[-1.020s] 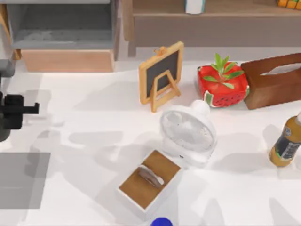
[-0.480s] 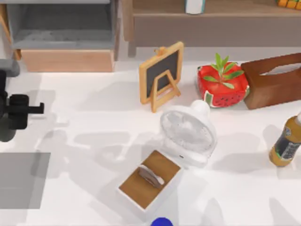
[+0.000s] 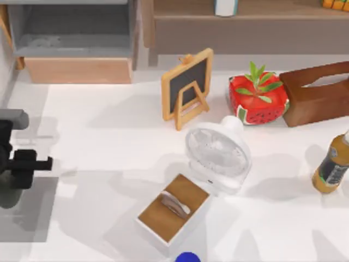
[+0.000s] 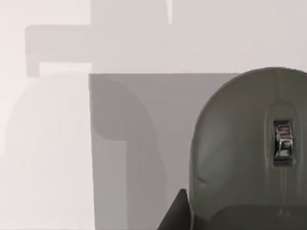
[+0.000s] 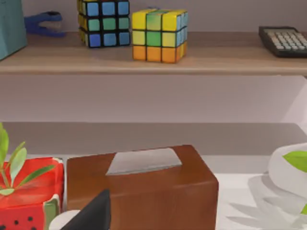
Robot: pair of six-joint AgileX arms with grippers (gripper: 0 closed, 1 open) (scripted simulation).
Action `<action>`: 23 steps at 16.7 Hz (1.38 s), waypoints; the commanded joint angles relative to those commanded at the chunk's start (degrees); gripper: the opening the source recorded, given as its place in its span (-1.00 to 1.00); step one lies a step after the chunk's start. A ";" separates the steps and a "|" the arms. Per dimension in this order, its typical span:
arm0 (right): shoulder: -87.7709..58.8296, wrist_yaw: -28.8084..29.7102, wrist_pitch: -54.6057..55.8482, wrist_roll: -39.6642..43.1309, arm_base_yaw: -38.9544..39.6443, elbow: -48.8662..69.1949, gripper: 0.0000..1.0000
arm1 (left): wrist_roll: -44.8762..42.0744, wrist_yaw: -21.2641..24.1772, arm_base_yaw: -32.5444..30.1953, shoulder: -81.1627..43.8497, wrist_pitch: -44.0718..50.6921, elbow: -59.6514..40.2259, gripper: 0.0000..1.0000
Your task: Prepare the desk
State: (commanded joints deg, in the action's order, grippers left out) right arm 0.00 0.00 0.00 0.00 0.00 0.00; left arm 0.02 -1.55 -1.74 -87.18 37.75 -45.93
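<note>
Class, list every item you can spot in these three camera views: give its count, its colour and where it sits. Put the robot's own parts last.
desk: 1, white, under everything
drawer box: 1, grey and light wood, back left
shelf unit: 1, brown, along the back
chalkboard: 1, wood frame, black face, centre back
fan: 1, white, centre
white box: 1, brown top, in front of the fan
watermelon pot: 1, red with green plant, right of the chalkboard
tissue box: 1, brown, back right
bottle: 1, amber, right edge
mat: 1, grey, front left
mouse: 1, grey, in the left gripper
puzzle cubes: 2, multicoloured, on the shelf
calculator: 1, black, on the shelf
left gripper: 1, black, above the mat
</note>
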 joint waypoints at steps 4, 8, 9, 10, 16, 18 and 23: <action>0.00 0.00 0.00 0.00 0.00 0.00 1.00 | -0.77 1.15 0.33 -1.46 1.74 1.80 -1.00; 0.00 0.00 0.00 0.00 0.00 0.00 1.00 | -0.77 1.15 0.33 -1.46 1.74 1.80 -0.85; 0.00 0.00 0.00 0.00 0.00 0.00 1.00 | -0.77 1.15 0.33 -1.46 1.74 1.80 -0.70; 0.00 0.00 0.00 0.00 0.00 0.00 1.00 | -0.77 1.15 0.33 -1.46 1.74 1.80 -0.55; 0.00 0.00 0.00 0.00 0.00 0.00 1.00 | -0.77 1.15 0.33 -1.46 1.74 1.80 0.36; 0.00 0.00 0.00 0.00 0.00 0.00 1.00 | -0.77 1.15 0.33 -1.46 1.74 1.80 0.66; 0.00 0.00 0.00 0.00 0.00 0.00 1.00 | -0.77 1.15 0.33 -1.46 1.74 1.80 1.00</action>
State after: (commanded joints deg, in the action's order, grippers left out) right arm 0.00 0.00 0.00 0.00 0.00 0.00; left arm -0.75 -0.40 -1.41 -88.64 39.49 -44.14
